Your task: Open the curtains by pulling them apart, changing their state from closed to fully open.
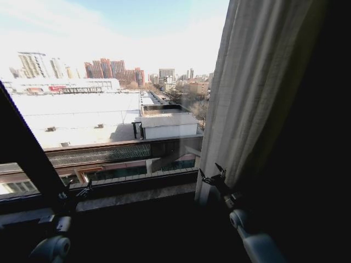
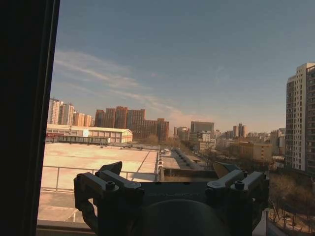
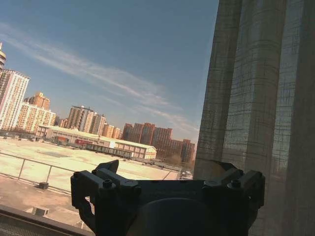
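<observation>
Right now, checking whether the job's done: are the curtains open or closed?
Open on this side: the sheer curtain is bunched at the right and the window glass is bare. The right gripper hangs open beside it.

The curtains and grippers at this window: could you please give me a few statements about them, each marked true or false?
1. The sheer curtain hangs gathered at the right side of the window. True.
2. The right gripper is clamped on the curtain fabric. False: it is open and holds nothing, just beside the curtain's edge.
3. The left gripper sits low near the window sill, on the left. True.
4. The glass in the middle of the window is covered by fabric. False: it is bare, with rooftops and towers in plain sight.
5. In the right wrist view the curtain is seen beside open sky. True.
</observation>
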{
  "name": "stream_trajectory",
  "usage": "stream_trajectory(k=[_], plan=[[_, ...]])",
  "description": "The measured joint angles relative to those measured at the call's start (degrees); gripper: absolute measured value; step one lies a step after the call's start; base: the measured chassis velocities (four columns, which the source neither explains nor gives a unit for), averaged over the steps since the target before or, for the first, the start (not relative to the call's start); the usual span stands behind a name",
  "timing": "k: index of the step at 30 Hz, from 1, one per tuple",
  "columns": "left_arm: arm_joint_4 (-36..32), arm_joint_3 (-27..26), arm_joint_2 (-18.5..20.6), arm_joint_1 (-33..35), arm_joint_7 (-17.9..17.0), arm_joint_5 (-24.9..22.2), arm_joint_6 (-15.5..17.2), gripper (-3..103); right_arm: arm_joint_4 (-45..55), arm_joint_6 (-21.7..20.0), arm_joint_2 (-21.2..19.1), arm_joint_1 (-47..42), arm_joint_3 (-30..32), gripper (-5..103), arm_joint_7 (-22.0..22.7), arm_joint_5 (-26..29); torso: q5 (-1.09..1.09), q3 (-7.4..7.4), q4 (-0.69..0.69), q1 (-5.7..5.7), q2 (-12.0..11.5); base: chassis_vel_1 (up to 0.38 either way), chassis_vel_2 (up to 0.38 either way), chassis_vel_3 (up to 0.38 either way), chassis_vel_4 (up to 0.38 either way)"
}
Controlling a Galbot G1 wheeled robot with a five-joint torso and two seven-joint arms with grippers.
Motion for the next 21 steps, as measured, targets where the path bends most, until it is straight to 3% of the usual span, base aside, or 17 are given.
stream_trajectory(k=[5, 11, 21], plan=[[0.0, 0.0, 0.0, 0.0, 0.0, 0.0, 0.0, 100, 0.5, -0.1, 0.0, -0.8, 0.7, 100, -3.6, 0.4, 0.02, 0.00, -0.03, 0.00, 0.0, 0.000, 0.000, 0.000, 0.000], [0.0, 0.0, 0.0, 0.0, 0.0, 0.0, 0.0, 100, 0.6, -0.5, 0.0, -0.9, 1.0, 100, -3.7, 0.4, 0.03, 0.00, -0.02, 0.01, 0.0, 0.000, 0.000, 0.000, 0.000], [0.0, 0.0, 0.0, 0.0, 0.0, 0.0, 0.0, 100, -0.6, 1.3, 0.3, 0.4, -0.6, 100, 1.5, -0.8, 0.05, 0.00, -0.04, 0.00, 0.0, -0.093, -0.095, 0.084, 0.099]])
